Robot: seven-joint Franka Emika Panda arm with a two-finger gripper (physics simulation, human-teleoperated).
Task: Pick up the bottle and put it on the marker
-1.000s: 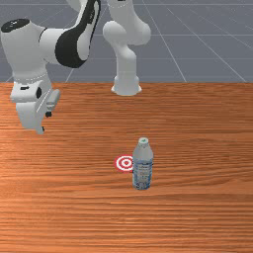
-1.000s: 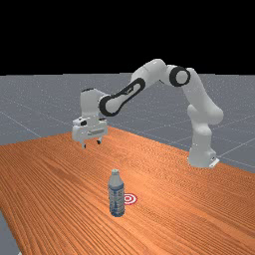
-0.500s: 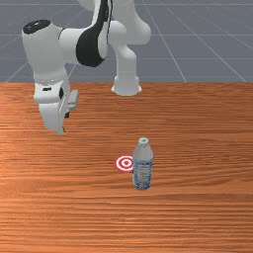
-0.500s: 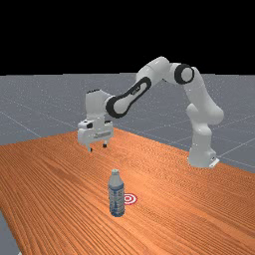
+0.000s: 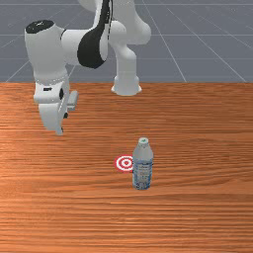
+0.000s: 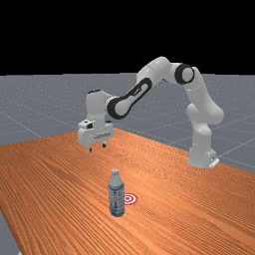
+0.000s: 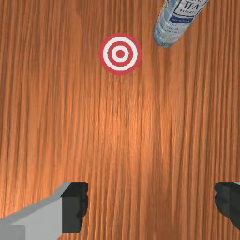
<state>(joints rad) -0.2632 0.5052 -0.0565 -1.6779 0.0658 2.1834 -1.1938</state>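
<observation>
My gripper [image 6: 97,148] hangs well above the table in the far view, up and to the left of the bottle [image 6: 116,195]. In the front view the gripper [image 5: 63,124] is high on the left, and the bottle [image 5: 143,167] stands upright right of the middle. The round red and white marker [image 5: 125,163] lies flat just left of the bottle, which hides its right edge. Past the wide-apart fingers of the open gripper [image 7: 151,206], the wrist view has the whole marker [image 7: 120,54] and the bottle's lower part [image 7: 171,30], with bare wood between them.
The wooden table [image 5: 197,212] extends around the bottle and marker. The arm's base [image 6: 201,152] stands at the far view's right, at the table's back side in the front view.
Over the last second my hand has moved toward the front view's right and the far view's right, mostly in the first half. Bottle and marker have stayed in place.
</observation>
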